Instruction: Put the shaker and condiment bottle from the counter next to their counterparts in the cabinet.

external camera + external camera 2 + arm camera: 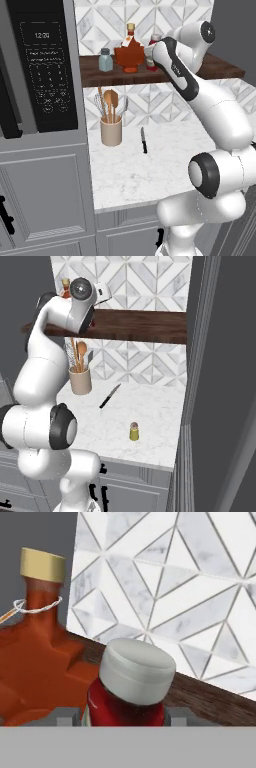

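The condiment bottle [125, 704], red with a pale cap, stands between my gripper's [122, 716] fingertips, and the gripper is shut on it. It is at the dark brown cabinet shelf [220, 67], just right of the maple-leaf-shaped orange-red bottle [35, 662] with the yellow cap. From the left base view the condiment bottle [152, 50] peeks out behind my arm, close to the maple-leaf bottle [130, 54]. The blue-grey shaker [105, 60] stands further left on the shelf. The small yellow shaker [134, 431] stands upright on the white counter [150, 421], near its front edge.
A beige utensil holder [111, 131] with wooden spoons stands under the shelf, and a black knife [143, 140] lies beside it. A grey cupboard with a black microwave [45, 65] borders the counter on the left. A dark wall panel [200, 356] closes the right side.
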Tool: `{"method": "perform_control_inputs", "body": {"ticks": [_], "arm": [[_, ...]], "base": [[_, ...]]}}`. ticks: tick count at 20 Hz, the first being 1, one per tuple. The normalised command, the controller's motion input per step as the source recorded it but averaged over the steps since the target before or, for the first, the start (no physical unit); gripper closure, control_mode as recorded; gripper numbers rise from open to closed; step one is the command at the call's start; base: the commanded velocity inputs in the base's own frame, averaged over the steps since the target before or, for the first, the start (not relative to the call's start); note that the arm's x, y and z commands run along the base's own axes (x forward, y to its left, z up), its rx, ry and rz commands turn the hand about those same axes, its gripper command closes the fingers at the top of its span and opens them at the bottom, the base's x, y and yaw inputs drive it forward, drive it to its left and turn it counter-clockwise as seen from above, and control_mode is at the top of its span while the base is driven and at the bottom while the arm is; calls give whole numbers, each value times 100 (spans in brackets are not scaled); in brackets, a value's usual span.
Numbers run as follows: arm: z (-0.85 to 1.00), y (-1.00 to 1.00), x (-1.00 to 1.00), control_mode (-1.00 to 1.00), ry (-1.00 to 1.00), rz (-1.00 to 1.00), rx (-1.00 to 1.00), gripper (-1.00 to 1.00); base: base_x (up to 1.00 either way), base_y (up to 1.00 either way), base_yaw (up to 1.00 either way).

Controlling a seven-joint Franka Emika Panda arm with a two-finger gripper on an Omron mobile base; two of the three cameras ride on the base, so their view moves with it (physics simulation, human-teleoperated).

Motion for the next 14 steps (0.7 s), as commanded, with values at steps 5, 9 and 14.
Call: {"method": "perform_control_inputs", "body": {"ticks": [5, 9, 14], "arm": [[-1, 0, 24, -100, 0, 0, 0, 100], [-17, 0, 20, -100, 0, 0, 0, 100], [-20, 1, 0, -100, 0, 0, 0, 100]], "base": [[0, 0, 0], [0, 0, 0], [0, 0, 0]]}}
